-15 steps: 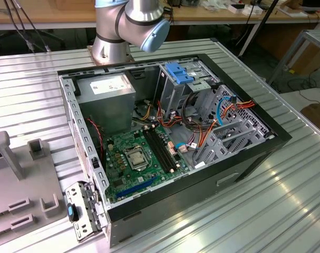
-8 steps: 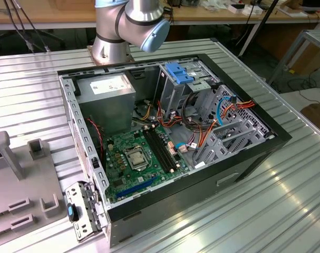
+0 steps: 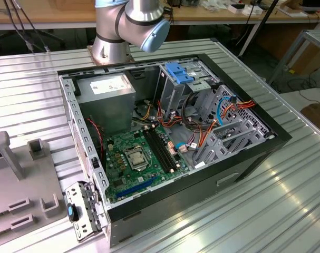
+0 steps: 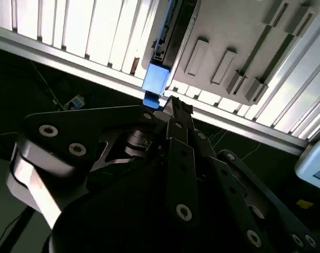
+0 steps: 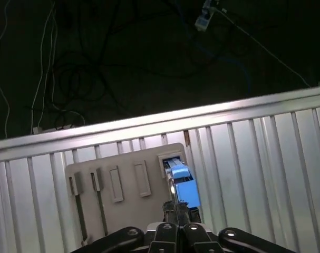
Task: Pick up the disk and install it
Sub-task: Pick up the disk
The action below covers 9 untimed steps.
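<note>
Clamping gripper [image 5: 179, 210] on disk [image 5: 184, 185] standing in grey rack [image 5: 125, 161] slot; picking up, probably requiring lifting straight clear.

The arm [image 3: 113, 31] is a thick tube of brushed silver metal that flares to a round foot, with a bulging joint whose round cap [image 3: 155, 32] is pale grey-blue. The gripper [image 4: 173, 109] [image 5: 176, 212], in both wrist views, is matt black, built of flat, angular link bars [image 4: 181, 168] that narrow toward its tip. Round silver screws [image 4: 48, 130] sit at the pivots, paired on the broad plate [image 4: 91, 126] back from the tip and in a row along each bar. A pale grey block [image 4: 29, 179] sits at the gripper's rear, beside that plate
</note>
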Available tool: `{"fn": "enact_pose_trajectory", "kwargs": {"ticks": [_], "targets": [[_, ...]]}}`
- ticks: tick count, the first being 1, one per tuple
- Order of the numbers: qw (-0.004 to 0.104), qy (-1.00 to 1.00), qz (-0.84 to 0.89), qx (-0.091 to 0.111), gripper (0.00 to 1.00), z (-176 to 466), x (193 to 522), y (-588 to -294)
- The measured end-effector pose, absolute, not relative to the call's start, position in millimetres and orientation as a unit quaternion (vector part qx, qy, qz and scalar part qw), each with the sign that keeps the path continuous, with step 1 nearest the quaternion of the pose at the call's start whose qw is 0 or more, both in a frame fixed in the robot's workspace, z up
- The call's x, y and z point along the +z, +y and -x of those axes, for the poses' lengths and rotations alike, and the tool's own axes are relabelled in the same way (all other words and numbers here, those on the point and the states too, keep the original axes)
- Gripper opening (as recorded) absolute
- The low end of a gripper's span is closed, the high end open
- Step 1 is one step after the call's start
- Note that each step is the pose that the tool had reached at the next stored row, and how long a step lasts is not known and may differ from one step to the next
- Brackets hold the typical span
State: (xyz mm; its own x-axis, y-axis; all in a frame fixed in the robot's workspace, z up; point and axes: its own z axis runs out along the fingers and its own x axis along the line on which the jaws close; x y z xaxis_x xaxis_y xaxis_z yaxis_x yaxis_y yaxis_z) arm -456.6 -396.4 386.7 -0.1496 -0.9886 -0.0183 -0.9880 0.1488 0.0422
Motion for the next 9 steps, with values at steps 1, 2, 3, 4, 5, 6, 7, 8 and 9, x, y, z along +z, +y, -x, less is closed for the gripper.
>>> {"fn": "enact_pose_trajectory", "kwargs": {"ticks": [1, 2, 3, 4, 5, 6, 7, 8, 9], "targets": [[0.007, -0.752, -0.659, -0.022, 0.11, 456.6, 386.5, -396.4], [0.007, -0.744, -0.667, -0.022, 0.11, 456.6, 386.2, -396.4], [0.008, -0.739, -0.673, -0.021, 0.11, 456.6, 385.8, -396.3], [0.008, -0.736, -0.676, -0.02, 0.11, 456.7, 385.4, -396.2], [0.007, -0.736, -0.677, -0.018, 0.11, 456.7, 385.2, -396.3], [0.003, -0.733, -0.68, -0.015, 0.11, 456.6, 383.9, -396.3], [0.003, -0.728, -0.686, -0.015, 0.11, 456.6, 380.3, -396.2], [0.003, -0.726, -0.687, -0.014, 0.11, 456.6, 379.3, -396.2], [0.002, -0.725, -0.689, -0.014, 0.11, 456.6, 378.5, -396.2]]}}
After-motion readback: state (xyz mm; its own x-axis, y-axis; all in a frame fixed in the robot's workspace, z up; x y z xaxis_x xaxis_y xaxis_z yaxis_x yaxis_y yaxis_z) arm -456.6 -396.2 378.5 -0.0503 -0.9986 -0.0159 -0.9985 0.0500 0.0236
